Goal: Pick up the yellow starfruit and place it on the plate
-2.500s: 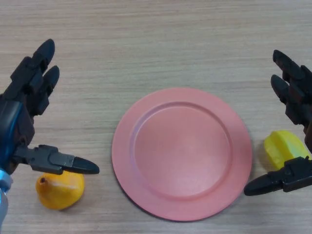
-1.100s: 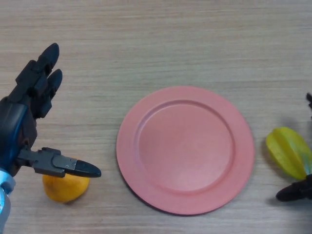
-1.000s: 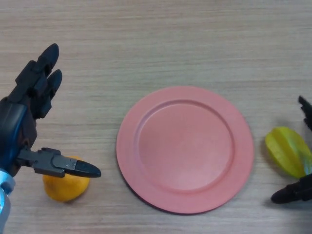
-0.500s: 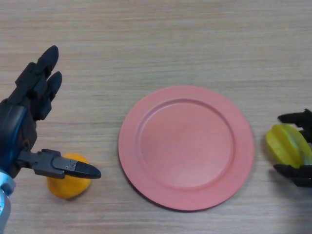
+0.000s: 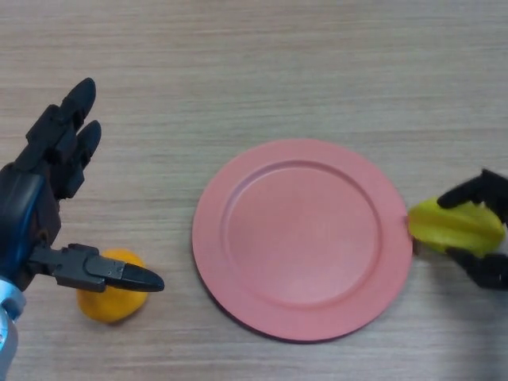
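Starfruit (image 5: 456, 228) now shifted to the plate (image 5: 238, 198) rim, pinched in right hand (image 5: 484, 238). Could slip from so shallow a pinch.

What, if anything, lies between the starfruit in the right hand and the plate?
Nothing visible. The right hand is pinching the starfruit, whose tip already reaches the plate at its right rim, and the plate is bare.

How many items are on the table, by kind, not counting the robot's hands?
Fruit: 2, the yellow starfruit pinched in the right hand, and an orange fruit under the open left hand.
Plates: 1, the pink plate.
Total: 3.
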